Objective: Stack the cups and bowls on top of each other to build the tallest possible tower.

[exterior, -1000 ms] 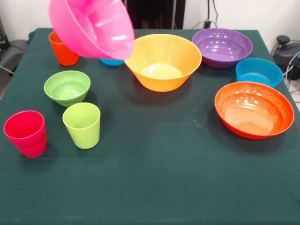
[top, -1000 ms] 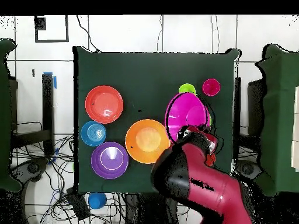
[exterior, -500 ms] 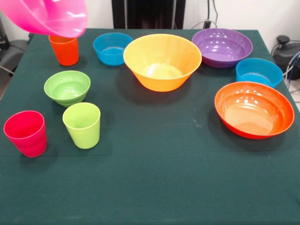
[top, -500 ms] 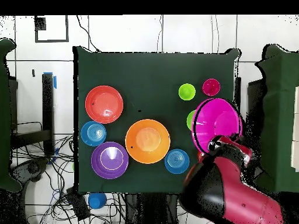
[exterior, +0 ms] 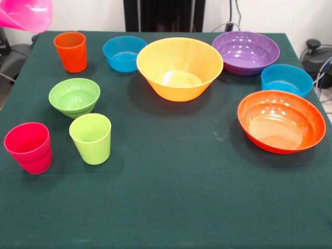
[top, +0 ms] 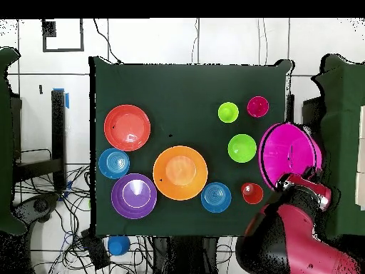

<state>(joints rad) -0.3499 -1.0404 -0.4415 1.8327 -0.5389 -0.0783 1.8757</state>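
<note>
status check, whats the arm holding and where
Gripper carrying big pink bowl, past the table edge. Yellow-orange bowl empty, nothing stacked. No obstruction seen.

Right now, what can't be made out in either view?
- Gripper: out of frame in the front view; visible at the end of the red and black arm overhead, holding the pink bowl.
- Big glossy pink plastic bowl: cut off by the front view's top-left corner; its near rim is covered by the arm overhead.

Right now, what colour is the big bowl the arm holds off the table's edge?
Pink; the big bowl shows best in the overhead view.
</note>
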